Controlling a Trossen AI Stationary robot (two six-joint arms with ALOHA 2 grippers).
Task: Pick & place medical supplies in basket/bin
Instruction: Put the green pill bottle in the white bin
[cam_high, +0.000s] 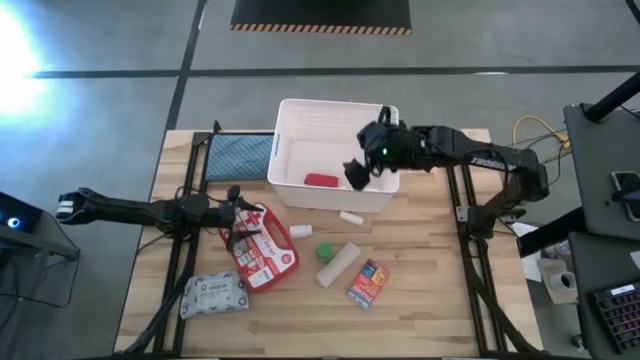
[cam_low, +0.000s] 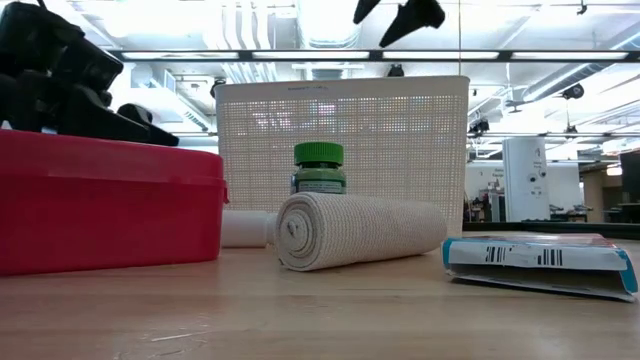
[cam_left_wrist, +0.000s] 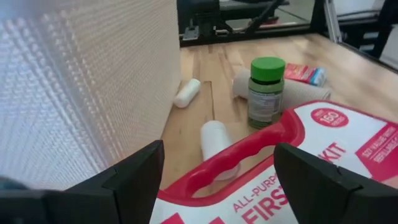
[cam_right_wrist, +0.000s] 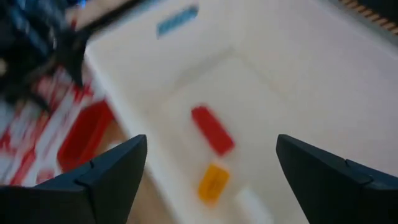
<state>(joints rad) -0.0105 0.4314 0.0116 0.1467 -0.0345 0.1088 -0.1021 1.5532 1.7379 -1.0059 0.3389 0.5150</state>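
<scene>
The white basket (cam_high: 335, 155) stands at the table's far middle, with a red tube (cam_right_wrist: 212, 130) and a small orange piece (cam_right_wrist: 212, 182) on its floor. My right gripper (cam_right_wrist: 211, 140) hangs open above the basket's right part (cam_high: 358, 172), with nothing between its fingers. My left gripper (cam_left_wrist: 217, 152) is open and low at the far end of the red-and-white first-aid pouch (cam_high: 265, 255), with the pouch's red handle (cam_left_wrist: 249, 155) ahead of its fingers. The green-capped bottle (cam_high: 324, 251), the bandage roll (cam_high: 338, 264), the orange-blue box (cam_high: 368, 284) and the wipes pack (cam_high: 214, 296) lie on the table.
A blue-grey cloth pad (cam_high: 238, 155) lies left of the basket. Two small white pieces (cam_high: 350, 217) (cam_high: 301, 231) rest on the wood just in front of the basket. Dark frame rails (cam_high: 470, 260) run along both sides of the table. Bare wood shows near the front edge.
</scene>
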